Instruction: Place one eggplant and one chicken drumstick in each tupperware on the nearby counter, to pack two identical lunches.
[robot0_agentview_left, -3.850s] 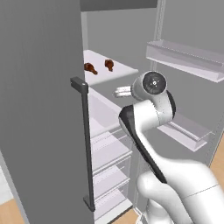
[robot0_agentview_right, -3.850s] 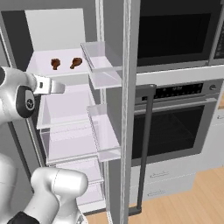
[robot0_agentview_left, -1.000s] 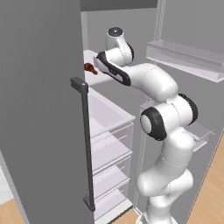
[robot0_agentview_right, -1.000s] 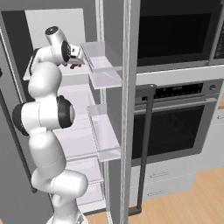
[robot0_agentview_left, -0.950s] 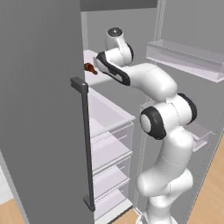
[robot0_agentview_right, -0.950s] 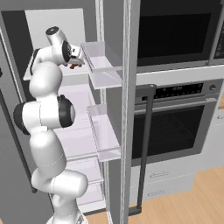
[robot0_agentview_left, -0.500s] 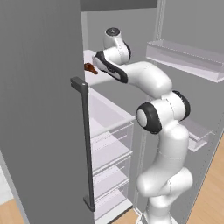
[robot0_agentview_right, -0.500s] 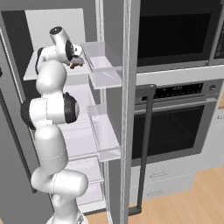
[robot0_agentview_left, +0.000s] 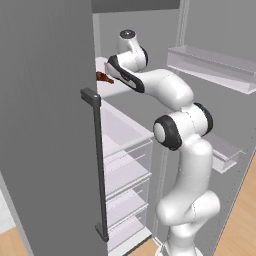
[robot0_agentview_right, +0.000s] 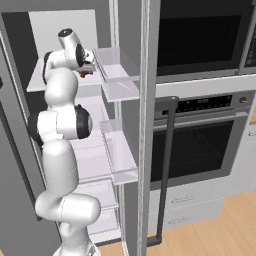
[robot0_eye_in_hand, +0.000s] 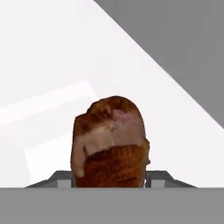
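Observation:
On the white top shelf (robot0_agentview_right: 37, 80) of the open fridge lies a brown chicken drumstick (robot0_eye_in_hand: 111, 140), also seen as the drumstick (robot0_agentview_right: 85, 73) at the hand. My gripper (robot0_eye_in_hand: 111, 177) reaches into the fridge, and its two dark finger tips press against the drumstick's sides, shut on it. From the right base, the gripper (robot0_agentview_right: 86, 69) sits at the shelf's right end. A second drumstick (robot0_agentview_left: 103, 77) lies just left of the hand on the same shelf. The eggplant, the tupperware and the counter are out of view.
The grey fridge door (robot0_agentview_left: 45, 125) with its dark bar handle (robot0_agentview_left: 96, 160) stands open close on the left. The other door's clear shelves (robot0_agentview_right: 117, 75) jut out on the right. Drawers and glass shelves (robot0_agentview_left: 122, 150) lie below. A black wall oven (robot0_agentview_right: 200, 140) stands further right.
The gripper's jaws have closed from wide open onto the drumstick. The hand has shifted only slightly at the top shelf; the base has stayed put.

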